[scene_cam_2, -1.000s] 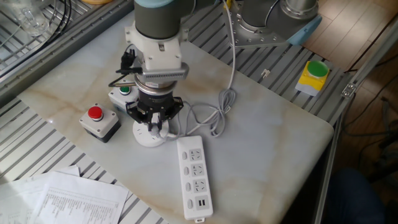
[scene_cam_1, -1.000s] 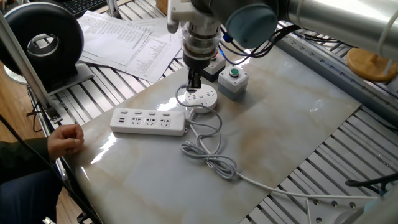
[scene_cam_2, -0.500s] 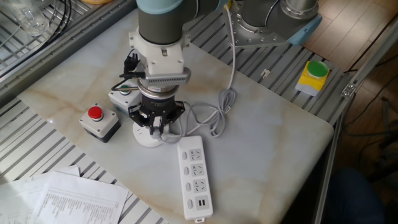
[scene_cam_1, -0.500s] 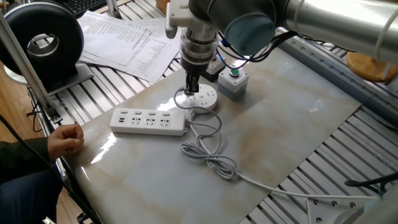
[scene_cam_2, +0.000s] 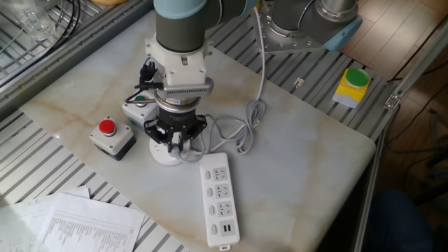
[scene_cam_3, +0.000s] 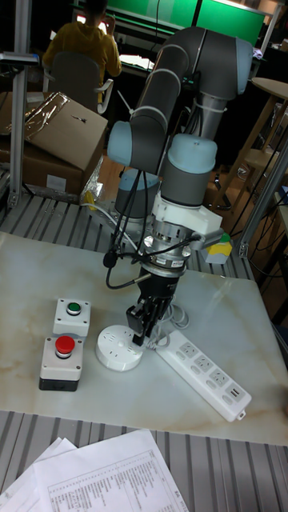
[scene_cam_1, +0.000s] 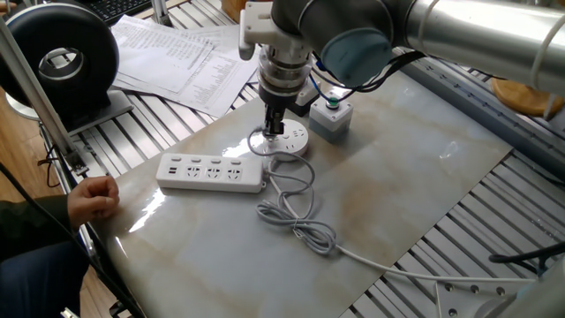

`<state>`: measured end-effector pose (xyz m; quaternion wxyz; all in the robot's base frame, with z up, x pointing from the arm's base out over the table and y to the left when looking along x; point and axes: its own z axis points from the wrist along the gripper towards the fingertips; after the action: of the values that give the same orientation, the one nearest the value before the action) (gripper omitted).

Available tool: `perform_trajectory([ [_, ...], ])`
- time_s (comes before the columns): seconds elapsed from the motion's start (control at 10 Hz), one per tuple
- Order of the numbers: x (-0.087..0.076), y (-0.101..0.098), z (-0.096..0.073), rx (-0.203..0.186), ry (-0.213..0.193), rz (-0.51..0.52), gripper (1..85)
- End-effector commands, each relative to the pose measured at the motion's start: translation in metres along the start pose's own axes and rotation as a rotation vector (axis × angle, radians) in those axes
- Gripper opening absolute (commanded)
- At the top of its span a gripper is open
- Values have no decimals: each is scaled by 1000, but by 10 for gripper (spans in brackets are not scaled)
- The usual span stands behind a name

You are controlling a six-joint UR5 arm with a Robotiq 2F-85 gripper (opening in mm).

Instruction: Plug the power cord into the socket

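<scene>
The round white socket (scene_cam_1: pixel 290 140) (scene_cam_2: pixel 160 153) (scene_cam_3: pixel 117 350) lies on the marble slab beside the button boxes. My gripper (scene_cam_1: pixel 274 126) (scene_cam_2: pixel 175 144) (scene_cam_3: pixel 142 330) points straight down over the socket's edge nearest the power strip. Its fingers look shut on the small white plug of the power cord, which is mostly hidden between them. The thin white power cord (scene_cam_1: pixel 292 212) (scene_cam_2: pixel 239 130) loops away from the gripper across the slab. I cannot tell whether the plug's pins touch the socket's top face.
A long white power strip (scene_cam_1: pixel 212 173) (scene_cam_2: pixel 218 199) (scene_cam_3: pixel 206 364) lies close to the socket. A green-button box (scene_cam_1: pixel 331 116) (scene_cam_3: pixel 72 315) and a red-button box (scene_cam_2: pixel 112 137) (scene_cam_3: pixel 61 362) stand on the socket's other side. Papers (scene_cam_1: pixel 177 53) and a person's hand (scene_cam_1: pixel 94 196) are at the table's edge.
The gripper has come down a little over the socket, still holding the plug. The cord's loop on the slab stayed in place.
</scene>
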<state>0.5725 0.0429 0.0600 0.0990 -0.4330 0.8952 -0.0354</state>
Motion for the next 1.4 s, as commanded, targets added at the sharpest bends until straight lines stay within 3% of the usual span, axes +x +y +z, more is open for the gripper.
perform_trajectory([
  [0.0,5,-2,0,-6,-13,3,10],
  [0.4,6,-4,-2,-6,-10,-1,10],
  [1.3,6,0,11,-23,-19,-7,10],
])
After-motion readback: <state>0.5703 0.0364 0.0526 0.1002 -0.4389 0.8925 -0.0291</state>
